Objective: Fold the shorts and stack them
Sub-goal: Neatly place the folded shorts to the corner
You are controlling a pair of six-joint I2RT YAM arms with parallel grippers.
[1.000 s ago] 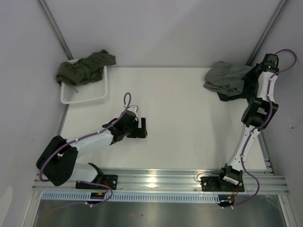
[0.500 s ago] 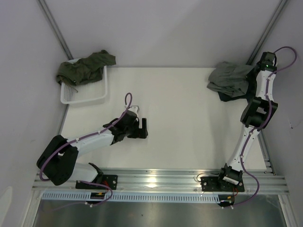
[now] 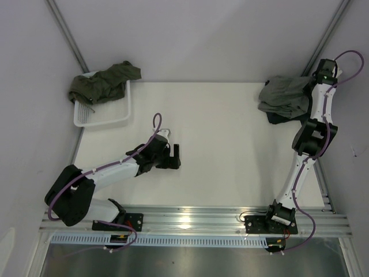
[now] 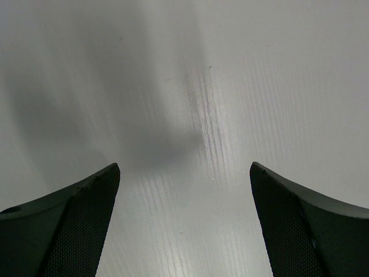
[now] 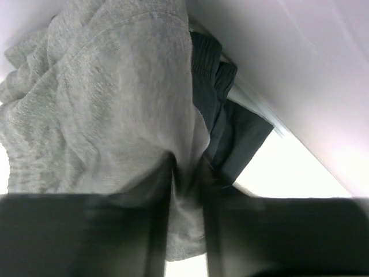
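White desk [image 3: 219, 127] inside a pale grey enclosure, metal rail [image 3: 196, 216] along the near edge.

Far left corner: white mesh basket [image 3: 109, 120], with olive green shorts [image 3: 104, 83] crumpled across it and spilling over its far rim.

Far right corner: light grey shorts [image 5: 115, 104], bunched, lying over dark navy shorts [image 5: 230, 127] whose edge shows beside them, close to the wall. Here the right tool [image 5: 187, 196] is letting go of a fold of the grey cloth.

Left of centre: the left tool [image 4: 184, 173], fingers spread wide apart over bare desk, well apart from every garment.
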